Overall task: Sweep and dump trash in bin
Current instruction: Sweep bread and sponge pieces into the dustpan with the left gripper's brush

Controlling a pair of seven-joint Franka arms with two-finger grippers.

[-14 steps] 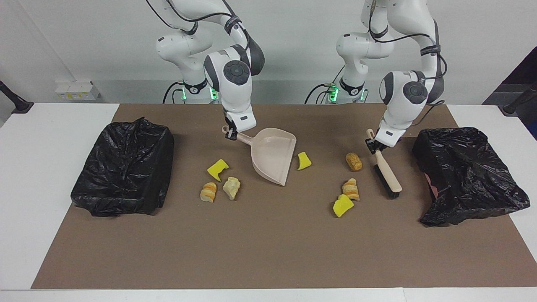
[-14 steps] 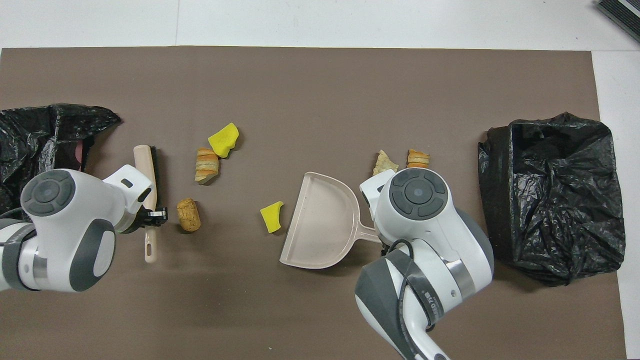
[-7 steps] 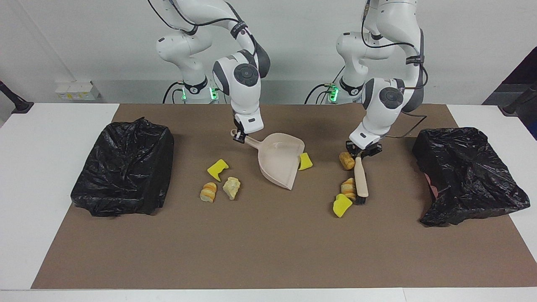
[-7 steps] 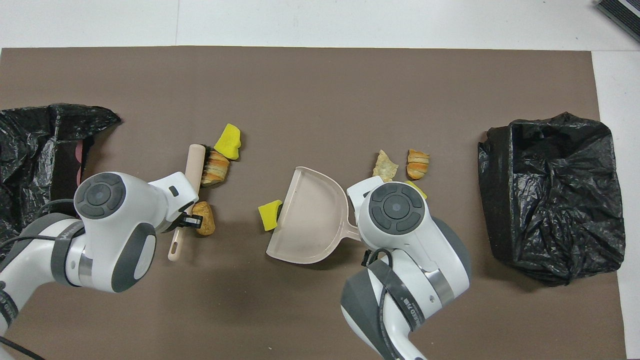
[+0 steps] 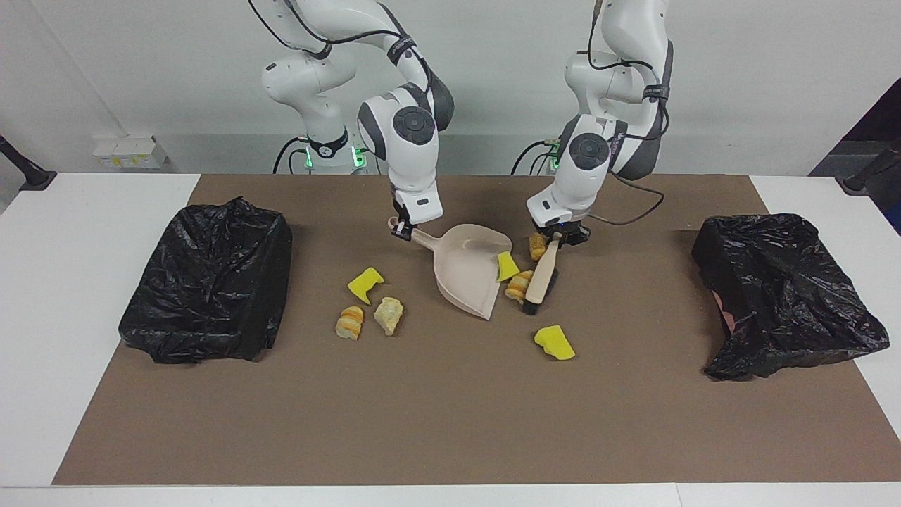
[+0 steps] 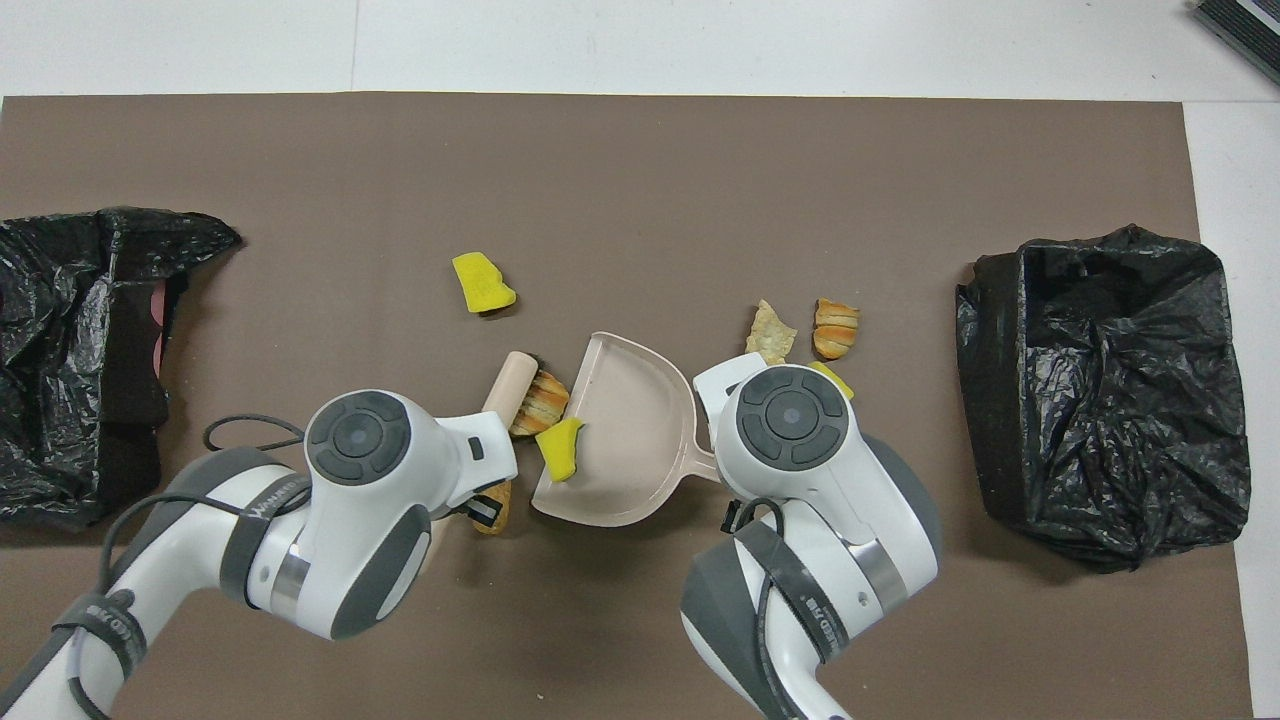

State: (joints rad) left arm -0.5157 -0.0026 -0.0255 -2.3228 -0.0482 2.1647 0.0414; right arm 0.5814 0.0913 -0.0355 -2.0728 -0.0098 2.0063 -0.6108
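My right gripper (image 5: 402,229) is shut on the handle of the beige dustpan (image 5: 466,271), whose mouth rests on the mat and faces the left arm's end. My left gripper (image 5: 556,238) is shut on the handle of the brush (image 5: 538,279), which lies beside the dustpan's mouth. A yellow chunk (image 5: 506,266) sits on the pan's lip. A striped croissant piece (image 5: 519,285) and the brown roll (image 5: 537,245) lie against the brush. Another yellow sponge (image 5: 555,342) lies alone, farther from the robots. A yellow chunk (image 5: 365,283), a croissant piece (image 5: 350,322) and a pale lump (image 5: 388,315) lie beside the pan toward the right arm's end.
A bin lined with a black bag (image 5: 208,282) stands at the right arm's end of the brown mat (image 5: 450,422). A second black-bagged bin (image 5: 781,296) stands at the left arm's end. In the overhead view the wrists hide both grippers.
The left arm has swept the brush toward the dustpan, pushing the croissant piece, the roll and a yellow chunk to its mouth. One yellow sponge slipped off, away from the robots. The dustpan slid a little earlier and now holds still.
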